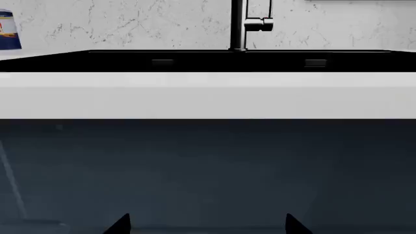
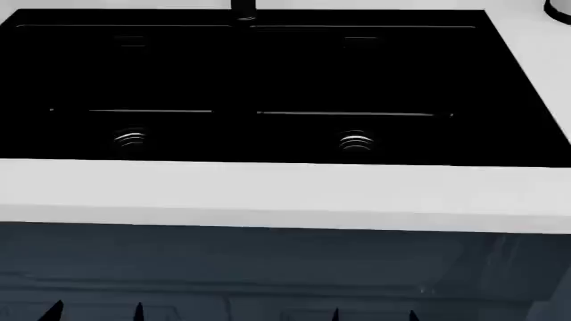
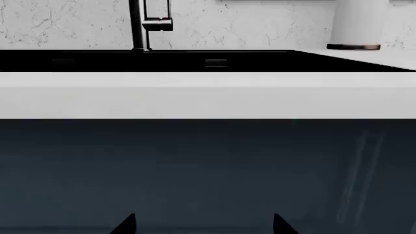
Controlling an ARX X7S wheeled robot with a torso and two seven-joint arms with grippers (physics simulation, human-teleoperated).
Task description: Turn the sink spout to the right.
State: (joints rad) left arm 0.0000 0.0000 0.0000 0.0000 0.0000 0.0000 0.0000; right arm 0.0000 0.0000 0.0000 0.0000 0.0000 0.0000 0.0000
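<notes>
Standing upright behind the sink [image 2: 267,80], the sink spout [image 1: 238,24] is untouched; both grippers, left gripper [image 1: 206,225] and right gripper [image 3: 203,225], hang below with fingers spread.

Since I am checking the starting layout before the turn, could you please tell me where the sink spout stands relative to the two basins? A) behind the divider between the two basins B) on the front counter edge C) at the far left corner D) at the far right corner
A: in the head view the sink spout rises at the back rim of the sink, in line with the divider between the two drains.
</notes>
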